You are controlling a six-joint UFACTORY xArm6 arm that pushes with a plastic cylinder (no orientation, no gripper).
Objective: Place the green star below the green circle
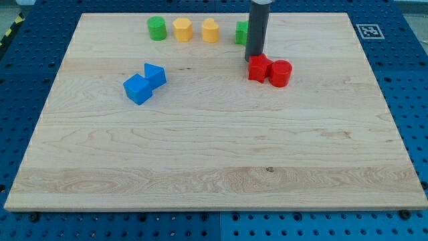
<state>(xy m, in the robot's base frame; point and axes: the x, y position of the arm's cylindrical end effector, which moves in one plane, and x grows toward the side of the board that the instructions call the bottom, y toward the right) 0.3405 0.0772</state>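
Note:
The green circle (pixel 156 28) is a green cylinder near the view's top, left of centre. The green star (pixel 241 32) stands at the view's top, right of centre, partly hidden behind my dark rod. My tip (pixel 253 59) rests on the board just below and right of the green star, touching the top left of a red star-like block (pixel 259 69). The green star is far to the right of the green circle, in the same row.
Two yellow blocks (pixel 182 29) (pixel 210 30) stand between the green circle and the green star. A red cylinder (pixel 280 73) touches the red block's right side. Two blue blocks (pixel 138 88) (pixel 154 74) sit together at the left. The wooden board (pixel 214 167) lies on a blue pegboard.

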